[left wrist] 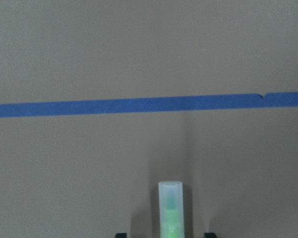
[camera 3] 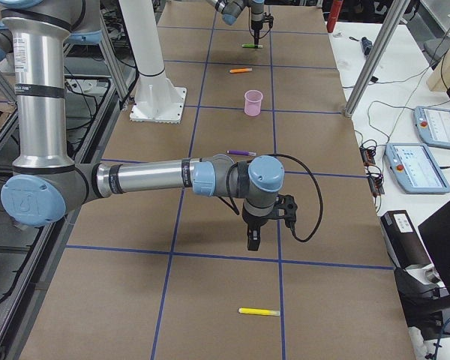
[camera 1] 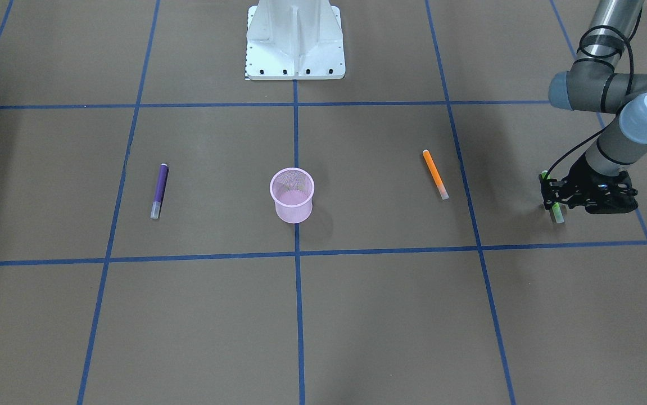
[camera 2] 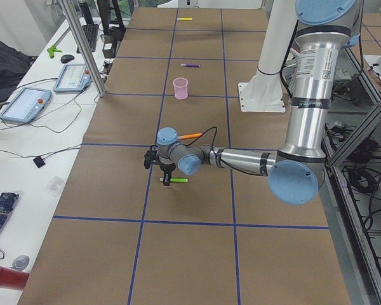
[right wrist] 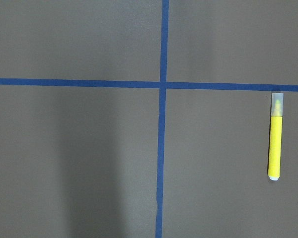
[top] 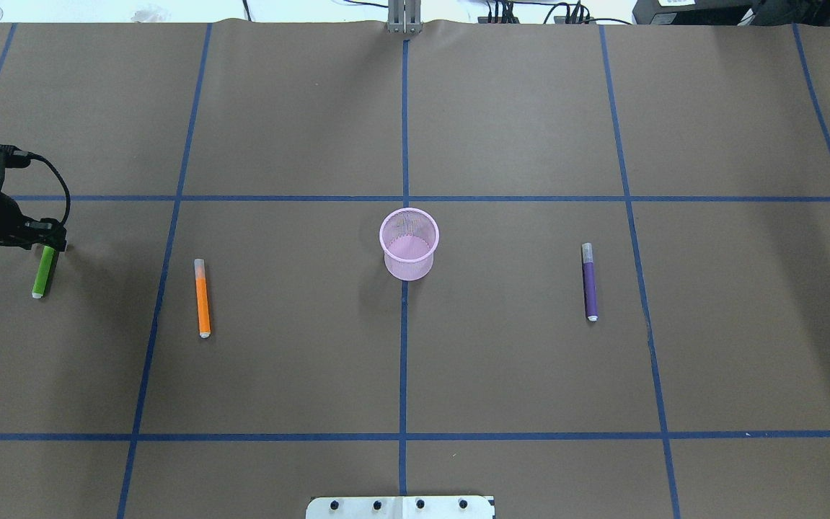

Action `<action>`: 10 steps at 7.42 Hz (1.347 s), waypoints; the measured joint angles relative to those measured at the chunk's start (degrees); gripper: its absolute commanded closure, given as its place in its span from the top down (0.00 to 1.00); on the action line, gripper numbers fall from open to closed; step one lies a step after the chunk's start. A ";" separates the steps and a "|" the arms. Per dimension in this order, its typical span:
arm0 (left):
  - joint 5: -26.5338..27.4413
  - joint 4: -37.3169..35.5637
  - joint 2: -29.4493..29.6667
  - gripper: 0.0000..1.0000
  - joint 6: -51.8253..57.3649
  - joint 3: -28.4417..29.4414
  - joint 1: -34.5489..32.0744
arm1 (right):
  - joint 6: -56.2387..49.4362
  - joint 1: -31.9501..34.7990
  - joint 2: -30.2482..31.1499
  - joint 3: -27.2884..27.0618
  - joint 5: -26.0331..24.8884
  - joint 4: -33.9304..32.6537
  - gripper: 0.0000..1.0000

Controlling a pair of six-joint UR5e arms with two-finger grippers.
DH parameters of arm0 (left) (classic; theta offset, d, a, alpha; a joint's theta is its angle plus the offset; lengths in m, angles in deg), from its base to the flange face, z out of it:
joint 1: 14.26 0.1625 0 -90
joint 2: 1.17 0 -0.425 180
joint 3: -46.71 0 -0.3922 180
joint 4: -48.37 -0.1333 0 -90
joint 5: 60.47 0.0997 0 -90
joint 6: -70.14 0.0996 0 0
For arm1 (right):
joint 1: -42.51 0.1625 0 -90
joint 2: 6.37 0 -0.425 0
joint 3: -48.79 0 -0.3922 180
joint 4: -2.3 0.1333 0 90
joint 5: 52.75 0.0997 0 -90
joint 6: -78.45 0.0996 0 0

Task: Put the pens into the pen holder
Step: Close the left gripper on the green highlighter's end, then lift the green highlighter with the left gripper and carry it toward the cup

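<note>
Left claw (top: 50, 244) straddles green pen (top: 42, 274), cap away from robot.

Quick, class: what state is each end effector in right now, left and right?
Left end effector: open, fingers straddling the green pen on the table.
Right end effector: hovering above the table; whether open or closed cannot be told.

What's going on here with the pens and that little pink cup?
A two-armed robot is gathering pens into the pink mesh pen holder, which looks empty. The left arm has its jaws set either side of the green pen, open and not yet gripping; the pen lies on the table. The orange pen and purple pen lie untouched either side of the holder. The right arm hovers near a yellow pen at the table's end.
</note>
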 measured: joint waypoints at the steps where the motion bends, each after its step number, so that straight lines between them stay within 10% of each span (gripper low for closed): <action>1: 0.00 0.00 0.01 0.58 -0.02 0.08 0.16 | 0.02 0.00 -0.03 0.00 0.00 0.00 1.00; 4: 0.02 0.02 0.00 0.45 -0.09 0.12 0.51 | -0.02 0.00 -0.03 -0.04 0.00 0.00 1.00; 8: -0.06 0.10 -0.06 0.00 -0.07 -0.08 0.59 | -0.02 0.00 -0.06 -0.13 0.01 0.00 1.00; 10: -0.10 0.39 -0.20 0.00 -0.32 -0.26 0.58 | -0.02 0.00 -0.07 -0.34 0.07 0.00 1.00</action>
